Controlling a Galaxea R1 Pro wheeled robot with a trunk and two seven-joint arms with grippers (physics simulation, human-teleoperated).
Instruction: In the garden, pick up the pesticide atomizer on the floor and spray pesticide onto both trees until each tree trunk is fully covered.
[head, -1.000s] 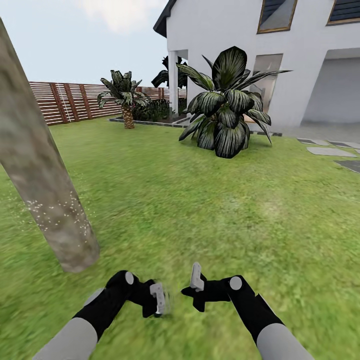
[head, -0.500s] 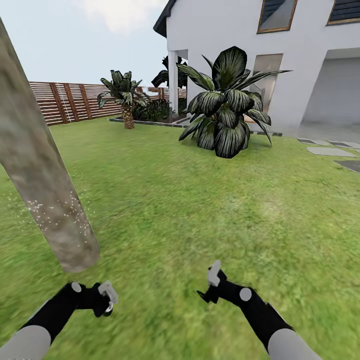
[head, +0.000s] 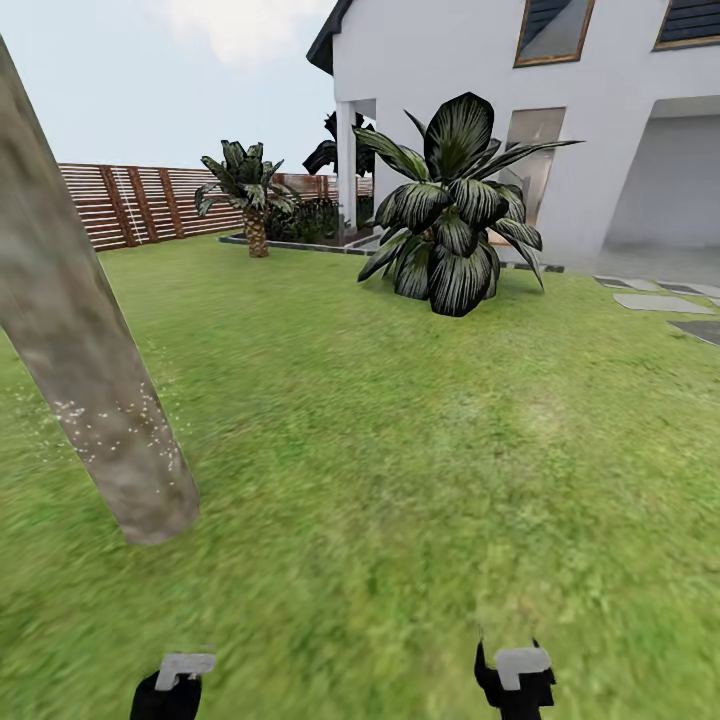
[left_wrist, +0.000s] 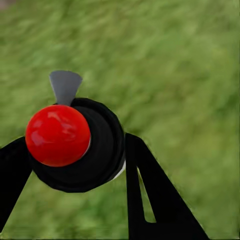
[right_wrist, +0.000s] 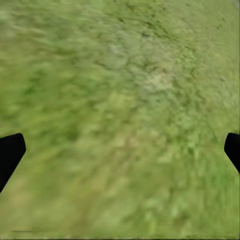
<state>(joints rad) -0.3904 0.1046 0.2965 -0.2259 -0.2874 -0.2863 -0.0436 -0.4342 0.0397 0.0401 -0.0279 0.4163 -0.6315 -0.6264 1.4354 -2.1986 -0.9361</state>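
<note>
Left tool (left_wrist: 75, 165), seen in its wrist view, clamps the red-capped black atomizer (left_wrist: 75, 142) over grass, while the right tool (right_wrist: 120, 150) gapes wide and empty, and the head view adds the speckled tree trunk (head: 90, 380) at nine o'clock, both arms low at six.

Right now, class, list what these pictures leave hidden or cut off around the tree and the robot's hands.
- Tree trunk: top cut off by the head view's edge; far side hidden.
- Sprayer: body hidden behind its red cap, left wrist view.
- Right hand: just fingertips at the edges.
- Arms: cut off below, head view.
</note>
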